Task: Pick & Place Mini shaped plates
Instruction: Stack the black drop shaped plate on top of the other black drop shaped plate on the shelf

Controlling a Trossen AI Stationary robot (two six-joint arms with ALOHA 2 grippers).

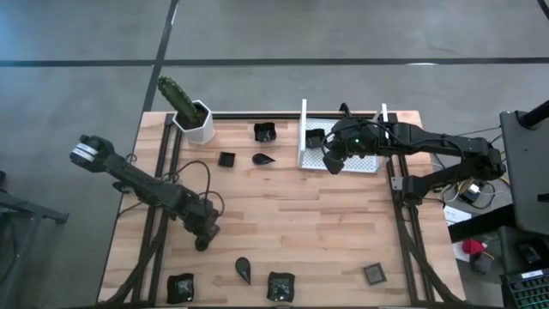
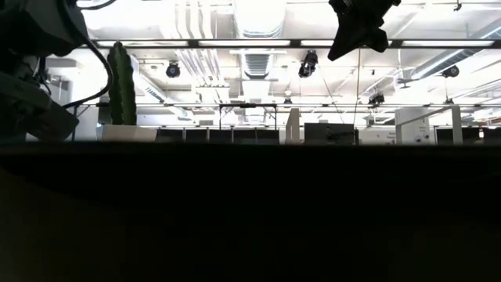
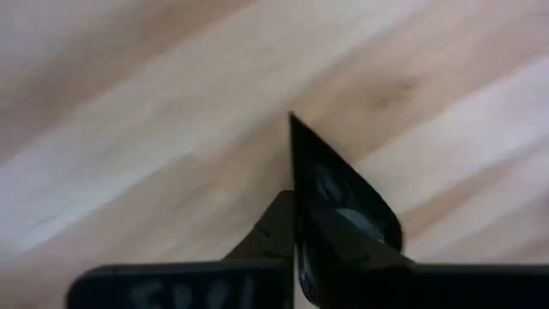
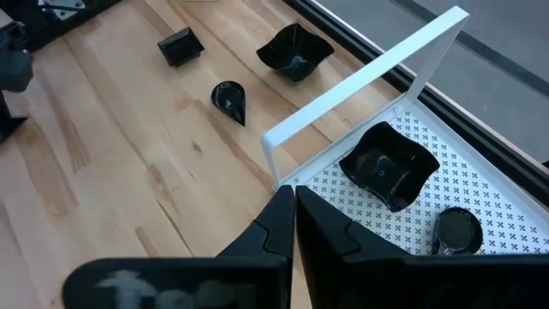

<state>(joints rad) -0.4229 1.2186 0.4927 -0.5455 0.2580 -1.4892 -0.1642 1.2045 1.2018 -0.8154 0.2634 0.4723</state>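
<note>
My left gripper (image 1: 203, 242) stands low over the table's near left part, shut on a dark glossy teardrop plate (image 3: 343, 197); in the high view the gripper hides part of that plate. My right gripper (image 1: 333, 163) hangs shut and empty above the white tray (image 1: 364, 165), which holds a wavy square plate (image 4: 390, 167) and a round one (image 4: 455, 232). More mini plates lie flat on the wood: a square one (image 1: 265, 131), a small square one (image 1: 226, 159) and a teardrop (image 1: 263, 159) at the far side, a teardrop (image 1: 244, 269) and two squares (image 1: 180, 286) (image 1: 280, 285) at the near edge. My left gripper pinches the teardrop plate between its two fingers (image 3: 270, 227), which come steeply from above. The plate lies roughly flat in the hold, and its pointed tip (image 3: 292, 124) sticks out past the fingertips. Whether it still touches the table, I cannot tell.
A white hexagonal pot with a green cactus (image 1: 193, 116) stands at the far left corner. A grey square plate (image 1: 374, 274) lies at the near right. The tray's upright white end walls (image 4: 369, 77) rise beside my right gripper. Bare wood stretches across the table's middle.
</note>
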